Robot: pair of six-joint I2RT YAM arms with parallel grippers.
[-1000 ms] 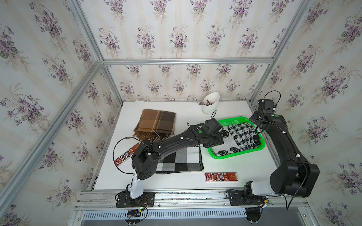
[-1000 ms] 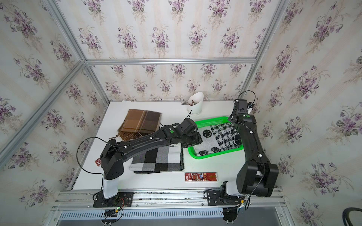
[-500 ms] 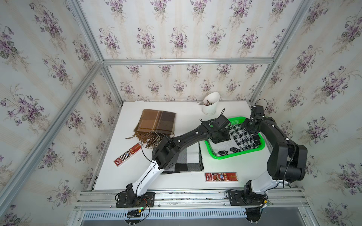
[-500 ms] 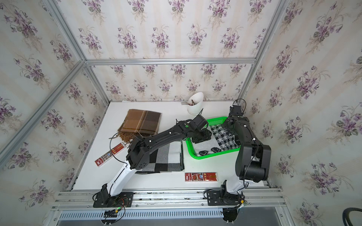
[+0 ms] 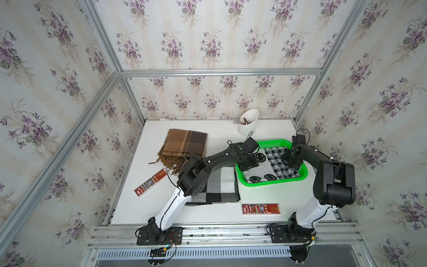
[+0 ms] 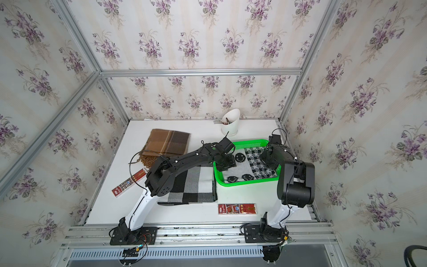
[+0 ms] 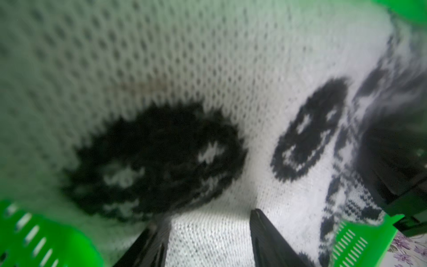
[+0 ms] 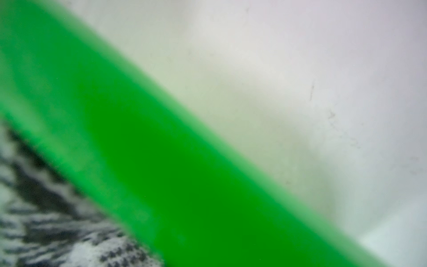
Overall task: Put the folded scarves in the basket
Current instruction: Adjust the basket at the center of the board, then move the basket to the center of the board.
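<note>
Lying flat inside the basket (image 5: 272, 144), the black-and-white scarf (image 5: 268, 166) with knitted smiley faces covers most of the floor, so the task looks all but done. The left gripper (image 7: 210, 213) sits low over the end nearest the grey checked scarf (image 5: 217, 187). Its jaws are apart with bare knit showing between them and grasp nothing, which suits a release or a push on the basket. The right gripper (image 5: 292, 160) is at the opposite end, close over the scarf's edge by the rim. Its wrist view shows only blurred green, knit and white table, so I cannot tell whether those jaws are clenched or released. An arm at each end likely serves to shift the basket to the left. Nothing else lies in the basket. The white cup (image 5: 248, 122) behind it holds cutlery, with a fork (image 5: 235, 121) poking out.
</note>
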